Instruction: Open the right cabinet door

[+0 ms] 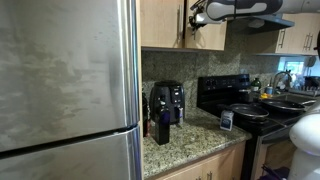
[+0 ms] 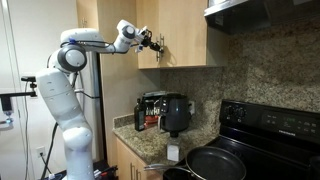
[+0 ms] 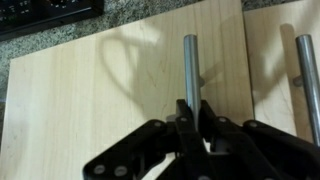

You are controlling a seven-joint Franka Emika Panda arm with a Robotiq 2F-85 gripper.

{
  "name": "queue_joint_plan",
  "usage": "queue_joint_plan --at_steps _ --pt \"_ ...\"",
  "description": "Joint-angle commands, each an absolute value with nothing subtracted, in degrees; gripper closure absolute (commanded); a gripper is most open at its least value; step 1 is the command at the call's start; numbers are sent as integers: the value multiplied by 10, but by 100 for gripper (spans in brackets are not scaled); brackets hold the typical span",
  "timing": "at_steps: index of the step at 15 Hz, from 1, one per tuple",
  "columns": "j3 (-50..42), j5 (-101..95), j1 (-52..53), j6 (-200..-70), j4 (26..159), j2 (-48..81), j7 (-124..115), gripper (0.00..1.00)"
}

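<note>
In the wrist view two light-tan upper doors are showing, each carrying one silver bar handle. The single gripper [image 3: 189, 108] is clenching the centre handle [image 3: 188, 65] of the right cabinet door [image 3: 100, 100], which is filling the left and middle of the frame. The twin door [image 3: 270, 60] and the second handle [image 3: 306, 80] are sitting at the right edge.

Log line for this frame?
phase: grasp | tool: clamped on bar handle | right cabinet door: looks shut
</note>
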State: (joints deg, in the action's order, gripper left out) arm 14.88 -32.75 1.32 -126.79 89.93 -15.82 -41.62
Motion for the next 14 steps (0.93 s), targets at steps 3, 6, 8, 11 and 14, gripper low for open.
queue_joint_plan --at_steps 3,6,8,11,14 --pt "119 -332 -22 -1216 967 -254 -401 96" --pt "117 -322 -27 -1211 989 -280 -399 96" --pt "115 -315 -30 -1206 1004 -298 -396 96" --pt "111 -303 -33 -1195 1026 -327 -391 96" --pt "102 -279 -33 -1165 1041 -355 -383 96"
